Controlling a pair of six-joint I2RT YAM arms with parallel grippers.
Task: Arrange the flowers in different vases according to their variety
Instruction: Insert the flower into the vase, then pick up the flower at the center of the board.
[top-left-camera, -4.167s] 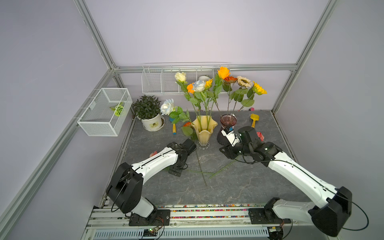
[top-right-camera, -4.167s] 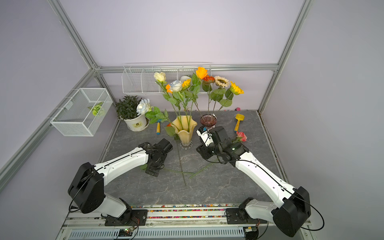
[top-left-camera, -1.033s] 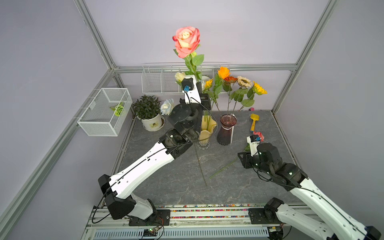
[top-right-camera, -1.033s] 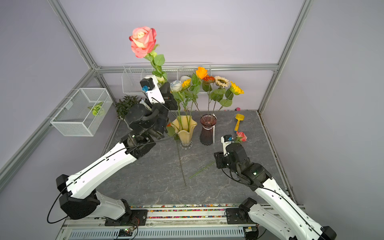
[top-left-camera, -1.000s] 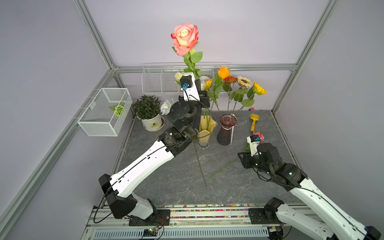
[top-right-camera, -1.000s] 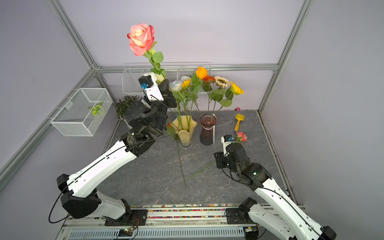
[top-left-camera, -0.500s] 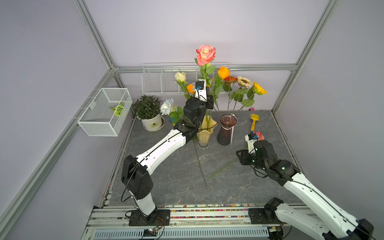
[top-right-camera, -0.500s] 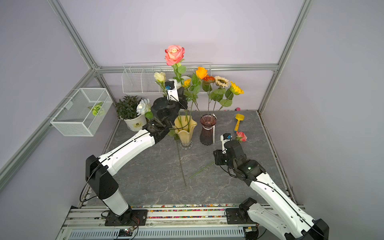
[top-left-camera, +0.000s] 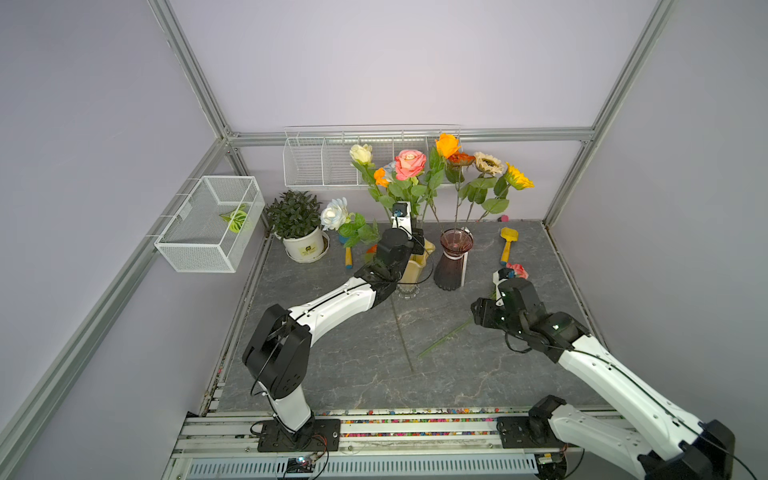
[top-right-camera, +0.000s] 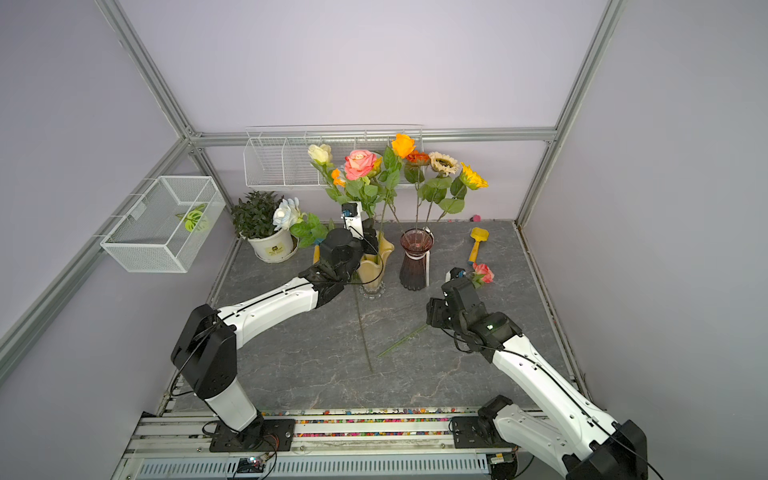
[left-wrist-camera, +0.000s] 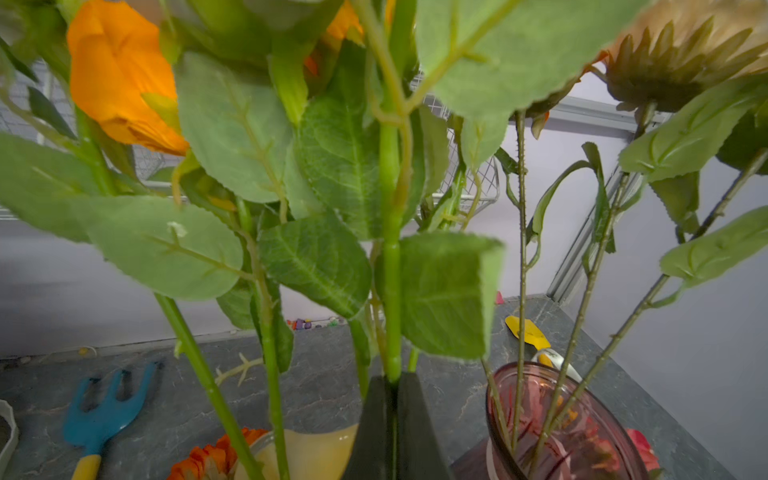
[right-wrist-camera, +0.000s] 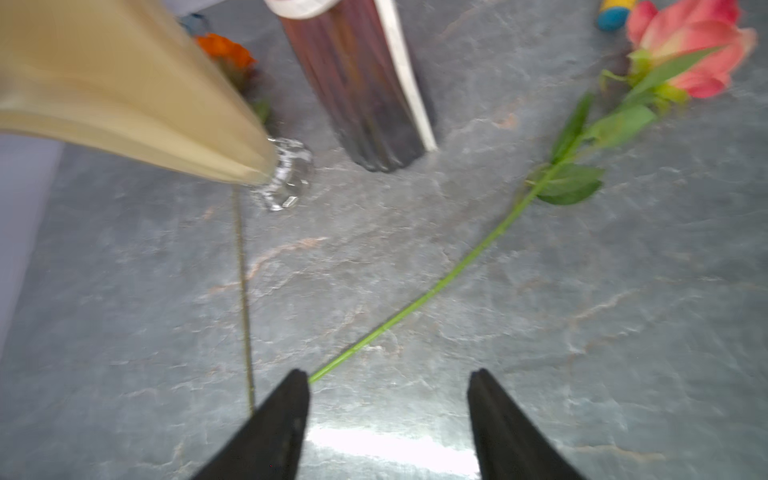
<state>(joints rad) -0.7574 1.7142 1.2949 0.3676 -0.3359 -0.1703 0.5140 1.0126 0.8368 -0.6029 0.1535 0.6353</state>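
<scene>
Landmark: yellow vase (top-left-camera: 415, 270), wavy rim, upright on its clear foot on the grey slate table (top-left-camera: 457, 382).

Left gripper (left-wrist-camera: 392, 399): directly over the yellow vase's rim. Its fingers (left-wrist-camera: 415, 419) are pressed together on a thick green stem, pinched just under the lowest leaves.

Upright pink rose (top-left-camera: 410, 164): its stem is the one in that pinch. The long axis is near vertical with the bloom on top. The lower end is hidden behind the fingers at the yellow vase's mouth.

Other roses: the cream rose (top-left-camera: 360, 153), small orange rose (top-left-camera: 380, 176) and tall orange rose (top-left-camera: 446, 145) rise from the yellow vase, heads up and fanned apart.

Purple ribbed vase (top-left-camera: 451, 270): just beside the yellow vase on the robot's right, not touching it. It holds the thin stems of the sunflowers (top-left-camera: 517, 179), which lean away from the yellow vase.

Right gripper (right-wrist-camera: 388, 382): low over the table, right of the yellow vase and nearer the front rail. The jaws are wide apart with nothing between them.

Lying pink rose (right-wrist-camera: 690, 54): flat on the table beyond the purple ribbed vase from the yellow vase. The long axis is diagonal, the bloom pointing away from the yellow vase and the bare stem end pointing frontward. The stem end lies lower than the right gripper's fingertips, touching neither.

Lying orange flower (right-wrist-camera: 224, 52): its head is on the table close behind the yellow vase. Its thin dark stem passes the foot and runs straight toward the front rail.

White-blue rose (top-left-camera: 334, 212): left of the yellow vase, by the white pot (top-left-camera: 305, 249), its head raised.
</scene>
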